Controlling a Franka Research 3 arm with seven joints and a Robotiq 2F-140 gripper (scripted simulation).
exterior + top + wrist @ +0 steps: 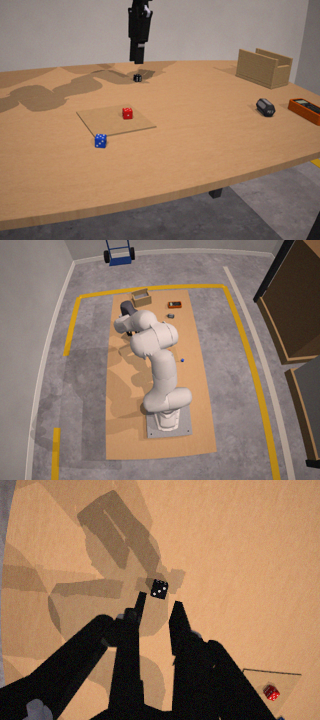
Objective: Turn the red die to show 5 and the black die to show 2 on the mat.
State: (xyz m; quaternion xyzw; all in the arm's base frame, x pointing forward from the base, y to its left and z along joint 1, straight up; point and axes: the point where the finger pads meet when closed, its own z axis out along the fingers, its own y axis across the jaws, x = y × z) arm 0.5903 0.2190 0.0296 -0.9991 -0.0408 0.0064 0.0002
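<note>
The black die sits flat on the bare table, far behind the mat. My gripper hangs straight above the black die, well clear of it. Its fingers stand a narrow gap apart with nothing between them. The red die sits flat on the mat near its back right part. The blue die sits on the table just off the mat's front corner. In the overhead view the arm hides the black die.
A wooden open box stands at the table's far right. A grey device and an orange multimeter lie near the right edge.
</note>
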